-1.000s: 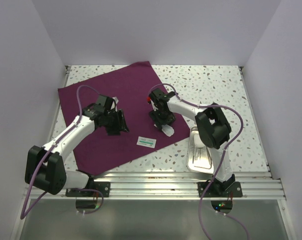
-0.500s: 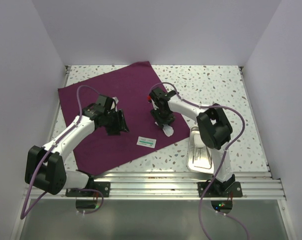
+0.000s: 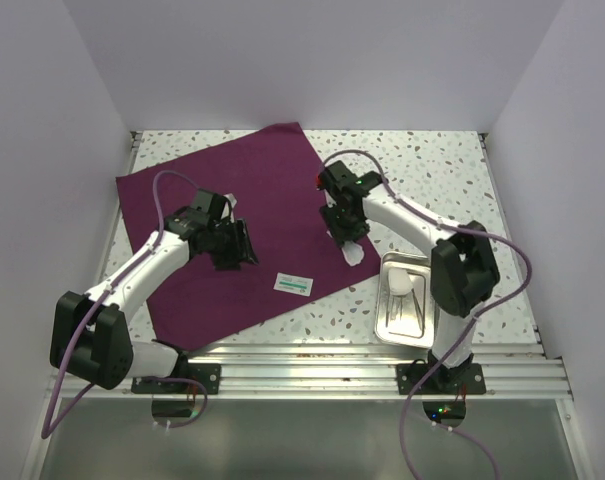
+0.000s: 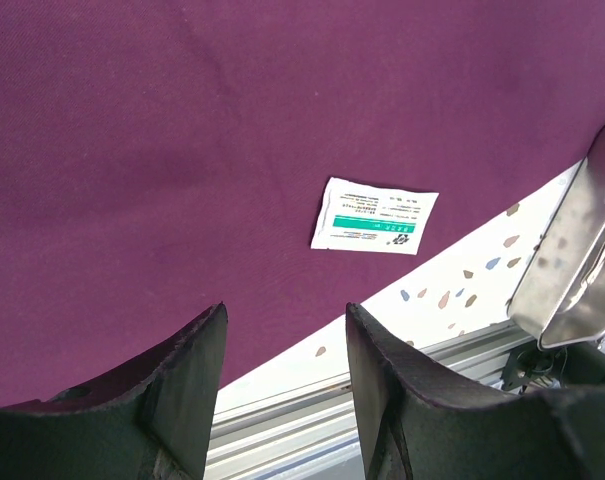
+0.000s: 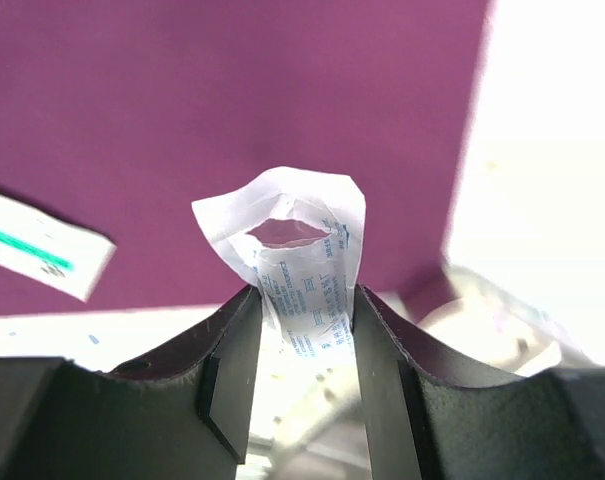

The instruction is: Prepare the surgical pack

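On the left and far part of the speckled worktop, the dark purple cloth is spread flat and turned, so that one corner points at the far edge. Part of its left side is covered by the left arm. Over the cloth's right edge the right gripper is seen clamped on a white printed packet. The packet is pinched between both fingers and bulges into a loop beyond them, and its blue print is too small to be read. The left gripper is held above the middle of the cloth, jaws apart, with nothing between them. A green-striped packet lies flat on the cloth just inside its near-right edge, between the two grippers. In the right wrist view it is cut off by the left border. The steel tray stands on the bare worktop toward the near-right corner, just beside the cloth. Its right side is covered by the right arm, and a pale object lying inside it cannot be made out. In the right wrist view the worktop is washed out and the tray is only a blur. In the left wrist view the tray is cut off at the right border. A small white part shows on the left wrist, and what it is cannot be told.
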### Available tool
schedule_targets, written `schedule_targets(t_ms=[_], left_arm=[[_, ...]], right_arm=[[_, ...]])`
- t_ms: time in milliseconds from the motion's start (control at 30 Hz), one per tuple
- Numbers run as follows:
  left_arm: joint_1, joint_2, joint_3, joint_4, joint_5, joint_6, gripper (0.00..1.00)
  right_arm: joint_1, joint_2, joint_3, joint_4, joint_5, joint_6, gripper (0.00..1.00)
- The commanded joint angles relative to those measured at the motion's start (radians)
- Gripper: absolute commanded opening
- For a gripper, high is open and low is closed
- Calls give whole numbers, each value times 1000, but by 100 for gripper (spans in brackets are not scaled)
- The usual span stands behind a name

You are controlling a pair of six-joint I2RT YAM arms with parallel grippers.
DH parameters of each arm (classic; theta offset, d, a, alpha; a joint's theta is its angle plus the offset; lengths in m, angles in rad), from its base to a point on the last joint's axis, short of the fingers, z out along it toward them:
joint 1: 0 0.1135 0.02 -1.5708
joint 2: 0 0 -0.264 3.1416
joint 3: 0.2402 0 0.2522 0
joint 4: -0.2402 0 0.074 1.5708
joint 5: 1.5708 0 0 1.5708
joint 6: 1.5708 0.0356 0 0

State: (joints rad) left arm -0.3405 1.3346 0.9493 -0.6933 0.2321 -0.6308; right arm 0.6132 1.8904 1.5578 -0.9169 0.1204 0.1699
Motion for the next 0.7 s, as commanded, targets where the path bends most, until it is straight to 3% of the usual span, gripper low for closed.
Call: schedule_targets(t_ms=[0, 133, 233, 533, 600, 633, 667], left_arm=[[14, -12, 14, 29, 9, 36, 55], [15, -5, 13, 34, 15, 37, 55], [15, 6, 14, 44, 26, 37, 55], [15, 26, 34, 45, 58, 31, 55], [17, 12, 28, 40, 53, 33, 55], [17, 8, 19, 40, 53, 31, 55], [15, 3, 14, 41, 52, 29, 55]], right_arm=[[-85, -178, -86, -97, 47, 55, 44], [-246, -339, -232, -170, 52, 95, 45], [-300, -448, -362, -209, 30, 135, 45], [-314, -566, -639, -206, -117, 293, 46], [-314, -574, -660, -189, -113, 302, 54], [-316, -568, -654, -186, -110, 298, 69], [-314, -559, -644, -183, -104, 283, 73]])
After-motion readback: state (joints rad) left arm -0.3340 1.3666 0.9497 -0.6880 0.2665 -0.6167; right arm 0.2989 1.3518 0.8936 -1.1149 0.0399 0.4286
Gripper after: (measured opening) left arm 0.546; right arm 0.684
